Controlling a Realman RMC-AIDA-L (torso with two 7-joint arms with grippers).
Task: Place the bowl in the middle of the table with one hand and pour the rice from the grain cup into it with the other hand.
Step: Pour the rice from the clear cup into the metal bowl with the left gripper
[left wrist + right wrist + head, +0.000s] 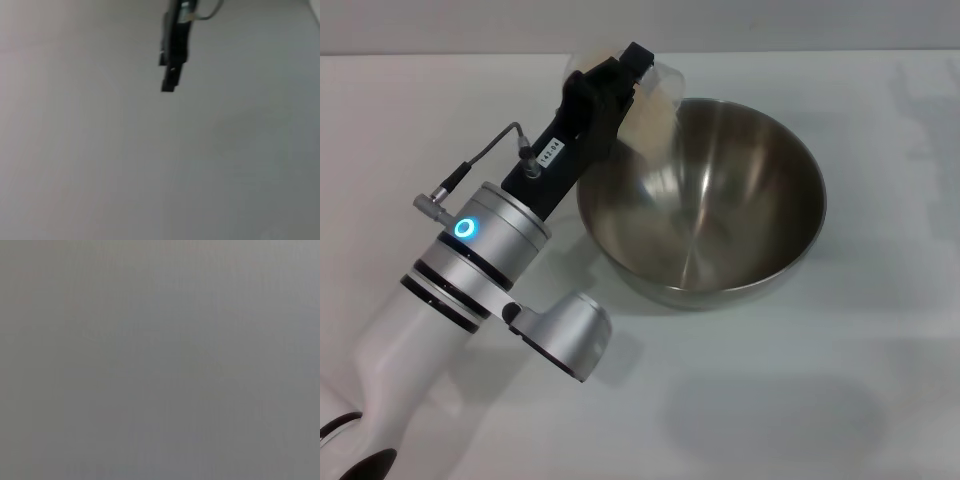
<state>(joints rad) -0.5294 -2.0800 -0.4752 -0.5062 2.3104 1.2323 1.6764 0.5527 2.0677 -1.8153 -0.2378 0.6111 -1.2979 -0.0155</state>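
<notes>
One bowl stands on the table, near the middle and a little toward the far edge. One grain cup with rice is tipped over the bowl's far left rim. The left gripper pinches this cup between its fingers; the right arm is not seen in the head view.

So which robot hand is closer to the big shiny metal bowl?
The left hand. It holds the small clear plastic cup tipped over the big shiny metal bowl's far-left rim. The right hand is out of sight in the head view.
</notes>
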